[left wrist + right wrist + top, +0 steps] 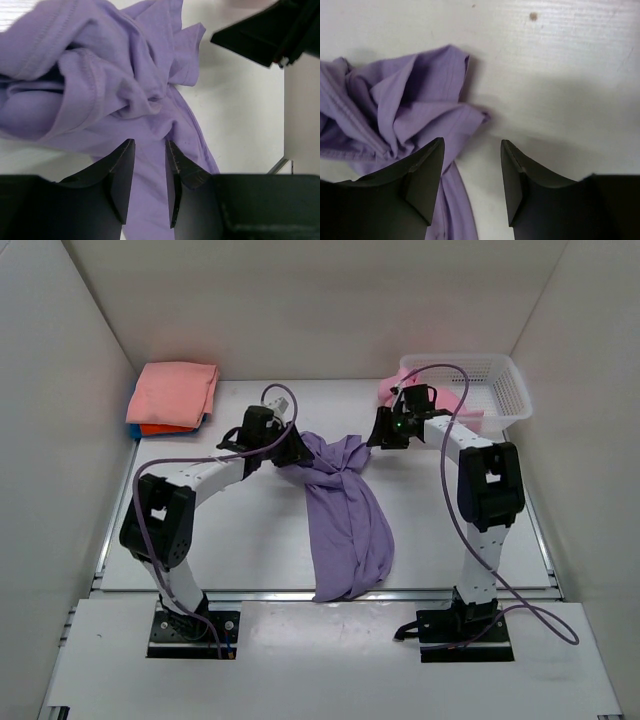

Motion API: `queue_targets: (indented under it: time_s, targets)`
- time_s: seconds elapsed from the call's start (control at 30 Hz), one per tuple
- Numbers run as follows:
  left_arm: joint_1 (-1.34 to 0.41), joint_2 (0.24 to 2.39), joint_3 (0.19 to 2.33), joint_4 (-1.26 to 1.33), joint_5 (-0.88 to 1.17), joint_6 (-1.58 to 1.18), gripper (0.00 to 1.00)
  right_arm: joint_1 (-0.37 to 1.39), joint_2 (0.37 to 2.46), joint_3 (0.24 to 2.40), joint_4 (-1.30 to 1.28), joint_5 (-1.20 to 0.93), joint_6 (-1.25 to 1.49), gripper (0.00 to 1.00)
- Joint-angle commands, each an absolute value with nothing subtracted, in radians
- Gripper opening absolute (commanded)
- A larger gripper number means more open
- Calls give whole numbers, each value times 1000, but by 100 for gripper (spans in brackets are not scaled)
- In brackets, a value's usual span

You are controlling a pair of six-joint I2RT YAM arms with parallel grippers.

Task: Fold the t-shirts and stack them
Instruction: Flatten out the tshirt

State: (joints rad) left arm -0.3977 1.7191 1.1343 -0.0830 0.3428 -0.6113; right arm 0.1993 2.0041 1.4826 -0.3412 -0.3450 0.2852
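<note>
A lavender-purple t-shirt [345,510] lies bunched and twisted mid-table, its long end reaching the near edge. My left gripper [291,452] is at the shirt's far left corner. In the left wrist view its jaws stand narrowly apart over the cloth [150,165], which shows between the fingers. My right gripper [381,436] is part open just right of the shirt's far right corner [410,100], over bare table. A salmon-pink tee [172,390] lies folded on an orange one [160,428], with a blue edge [133,427] showing. A light pink tee [443,400] hangs from the basket.
A white mesh basket [505,390] stands at the back right, close behind the right arm. White walls enclose the table on the left, back and right. The folded stack sits in the back left corner.
</note>
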Motion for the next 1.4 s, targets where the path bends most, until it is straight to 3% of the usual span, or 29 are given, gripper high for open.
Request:
queue_targets:
  time_s: [0.0,0.23,0.3,0.33,0.37,0.5,0.67,0.7,0.77,0.87,1.17,1.23,1.3,1.37]
  targets:
    - [-439,1735,1196,-80,333,-629,42,173,2075,1574,-285,-411,281,46]
    - [-443,1752,1177,-60,354,-663,40,164,2180,1687,-324,-503,245,41]
    - [-420,1733,1154,-51,350,-672,42,161,2174,1675,-315,-557,241,28]
    - [-423,1723,1146,-46,354,-672,42,164,2166,1661,-316,-586,230,3]
    - [-416,1717,1134,-45,360,-675,43,169,2160,1663,-316,-592,236,0]
    - [-402,1675,1079,-31,388,-686,43,184,2062,1571,-339,-620,216,0]
    - [-419,1631,1037,-12,385,-705,43,236,1918,1401,-279,-506,198,0]
    - [-420,1625,1025,-12,379,-715,43,236,1907,1382,-267,-467,204,1]
    - [-422,1620,1014,-11,383,-715,43,223,1919,1385,-265,-448,207,33]
    - [-430,1603,1006,-11,382,-724,42,187,1988,1465,-279,-491,227,48]
    - [-400,1556,950,18,394,-726,42,181,2189,1663,-330,-480,210,50]
    - [-384,1557,939,28,399,-735,42,173,2215,1696,-356,-520,201,44]
    - [-381,1562,934,26,408,-738,42,176,2218,1698,-360,-552,201,15]
    - [-376,1562,939,28,414,-739,42,173,2178,1642,-330,-555,212,0]
